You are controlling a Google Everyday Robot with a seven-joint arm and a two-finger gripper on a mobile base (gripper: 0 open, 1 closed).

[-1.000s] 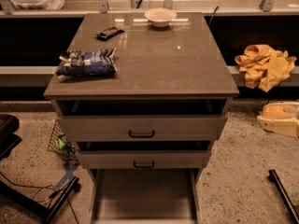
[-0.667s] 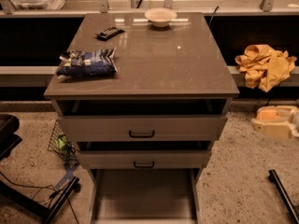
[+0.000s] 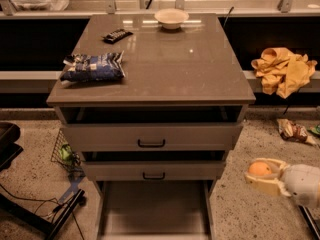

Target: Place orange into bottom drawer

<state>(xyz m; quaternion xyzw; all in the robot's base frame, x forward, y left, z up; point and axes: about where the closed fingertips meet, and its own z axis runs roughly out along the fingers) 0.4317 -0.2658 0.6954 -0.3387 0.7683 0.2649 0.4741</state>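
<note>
One hand, pointing left, grips orange right of bottom drawer.

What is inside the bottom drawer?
The bottom drawer shows only bare floor; its rear, under the middle drawer, is hidden. The orange is held in the end effector, right of the cabinet.

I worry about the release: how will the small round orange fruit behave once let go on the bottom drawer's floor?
Smooth-skinned, the small round orange fruit, gripped in the pale two-finger gripper right of the cabinet, will probably roll. The grey-brown bottom drawer shows a bare flat floor, so likely only its walls would stop it.
</note>
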